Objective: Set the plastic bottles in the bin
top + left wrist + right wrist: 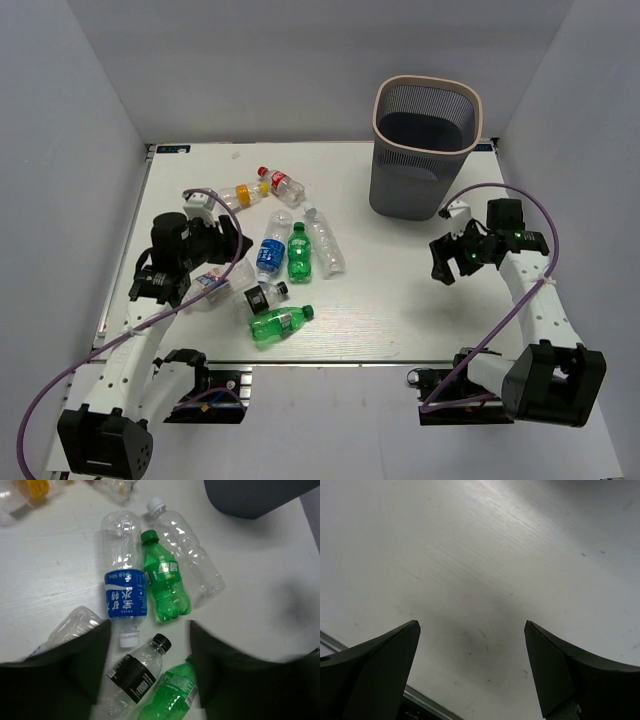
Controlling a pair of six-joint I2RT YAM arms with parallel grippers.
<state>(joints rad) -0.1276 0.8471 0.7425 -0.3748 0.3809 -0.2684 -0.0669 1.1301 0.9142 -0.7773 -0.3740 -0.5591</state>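
Left gripper [150, 625]: spread, over black-label bottle [137, 672] (cap toward 1 o'clock).
Right gripper [471, 624]: spread, over table [495, 555].
Bin [425, 160]: 2 o'clock from bottles [298, 252].

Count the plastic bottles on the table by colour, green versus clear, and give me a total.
Green bottles: 2
Clear bottles: 6
Total: 8

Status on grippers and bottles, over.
Left gripper open, over bottles. Right gripper open, over table. Bottles lying loose; bin upright, far right. Path looks clear.
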